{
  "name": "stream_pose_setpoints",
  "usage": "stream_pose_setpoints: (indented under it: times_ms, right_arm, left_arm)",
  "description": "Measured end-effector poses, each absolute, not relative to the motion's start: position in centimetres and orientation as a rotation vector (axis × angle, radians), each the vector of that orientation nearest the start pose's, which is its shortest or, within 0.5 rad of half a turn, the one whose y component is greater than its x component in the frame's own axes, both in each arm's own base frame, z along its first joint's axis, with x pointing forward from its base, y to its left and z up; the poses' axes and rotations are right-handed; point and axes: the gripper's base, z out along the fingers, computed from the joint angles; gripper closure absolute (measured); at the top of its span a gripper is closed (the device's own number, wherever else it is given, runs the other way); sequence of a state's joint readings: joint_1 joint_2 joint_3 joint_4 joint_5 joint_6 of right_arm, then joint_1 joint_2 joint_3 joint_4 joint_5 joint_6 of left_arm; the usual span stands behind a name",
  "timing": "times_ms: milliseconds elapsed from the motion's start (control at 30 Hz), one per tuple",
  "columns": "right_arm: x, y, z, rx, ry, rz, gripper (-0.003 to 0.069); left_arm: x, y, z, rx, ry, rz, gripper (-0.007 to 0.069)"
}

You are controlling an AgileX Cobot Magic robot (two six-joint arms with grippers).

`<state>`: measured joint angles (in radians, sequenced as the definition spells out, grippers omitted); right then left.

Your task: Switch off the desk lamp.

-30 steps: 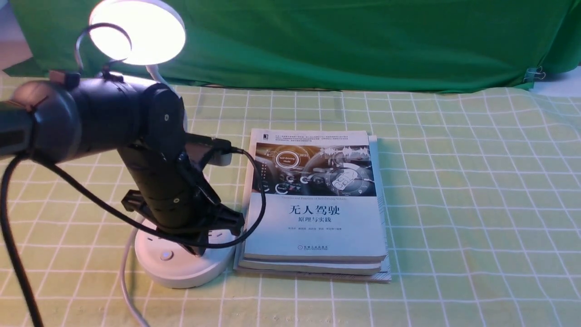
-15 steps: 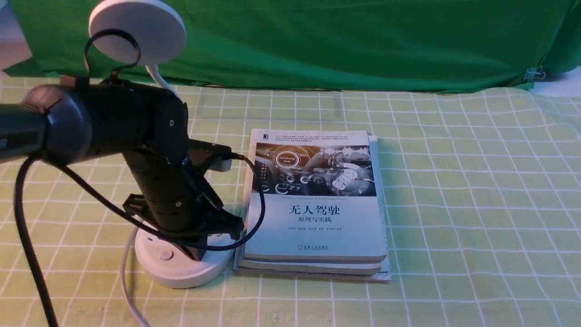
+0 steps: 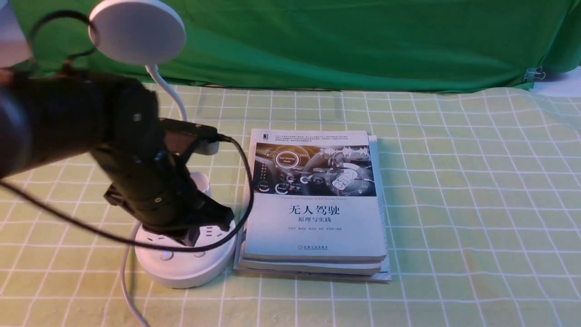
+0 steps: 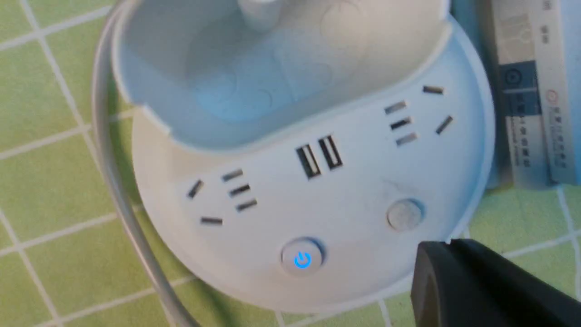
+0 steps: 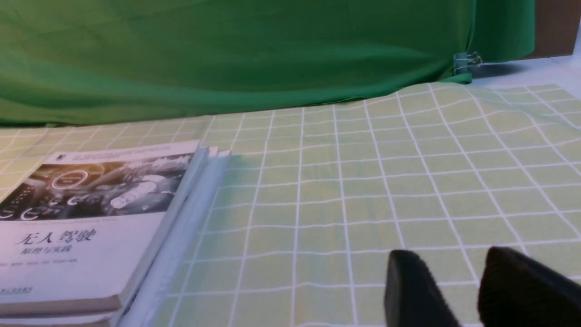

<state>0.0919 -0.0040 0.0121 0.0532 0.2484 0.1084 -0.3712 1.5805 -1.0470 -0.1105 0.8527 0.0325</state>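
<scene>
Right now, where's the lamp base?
Front view, left side: the desk lamp base sits beside the book stack, directly under the left gripper.

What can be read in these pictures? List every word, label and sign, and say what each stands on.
"无人驾驶": title on the top book's cover.
"原理与实践": subtitle right under that title.
Power symbol, lit blue: on a button of the desk lamp's base.
Too small or blurred to read: the cover's other lines, the publisher's line at its foot, and the print on the book spines in the left wrist view.
</scene>
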Motion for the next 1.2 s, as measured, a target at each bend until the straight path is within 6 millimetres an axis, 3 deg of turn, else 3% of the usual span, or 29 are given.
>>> stream_pose_setpoints:
  times_ms: [167,333,567,800,1200]
  right_arm:
    - [5.5,0.6,18.7,0.051,1.744,0.197,0.0420]
    - [5.5,0.6,18.7,0.049,1.744,0.196,0.0420]
    - [5.5,0.6,18.7,0.050,1.744,0.196,0.0420]
    - [5.5,0.6,18.7,0.049,1.744,0.195,0.0420]
    - [5.5,0.6,18.7,0.049,1.744,0.196,0.0420]
  left_arm:
    - [23.4,-9.8,24.7,0.416,2.664,-0.242,0.0623]
    - [18.4,-7.8,25.2,0.318,2.368,-0.313,0.0623]
    - [13.7,-5.7,25.5,0.248,2.073,-0.361,0.0623]
    - [11.8,-4.8,26.5,0.282,1.947,-0.333,0.0623]
    - [11.8,-4.6,26.6,0.352,1.919,-0.257,0.0623]
